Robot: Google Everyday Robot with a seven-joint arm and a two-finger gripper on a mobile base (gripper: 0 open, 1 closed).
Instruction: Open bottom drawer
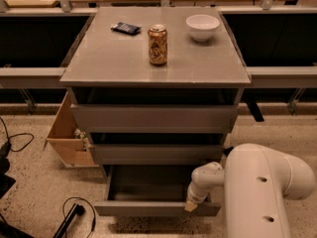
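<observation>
Shows a grey cabinet [156,66] with 3 handle-less drawers, seen from above and in front, standing on a speckled floor [29,182]. Shows at lower right a bulky white robot arm [257,192], reaching leftward toward the cabinet's base. Stacks 2 taller drawer fronts under the cabinet top. Below them, has the bottom drawer [153,209], lowest of the 3, pulled out toward the viewer with its plain grey inside exposed. Places a light wooden box [67,138] on the floor just beside the cabinet's left side, leaning outward. Sets on the cabinet top a white bowl [202,27] at back right, an upright gold drink can [157,44] near the middle, and a small dark packet [126,28] at back left, each apart from the others. Puts the gripper [191,206] at the right end of the bottom drawer's front edge, tan tip touching its top. Cannot tell whether the gripper is parted or closed.
</observation>
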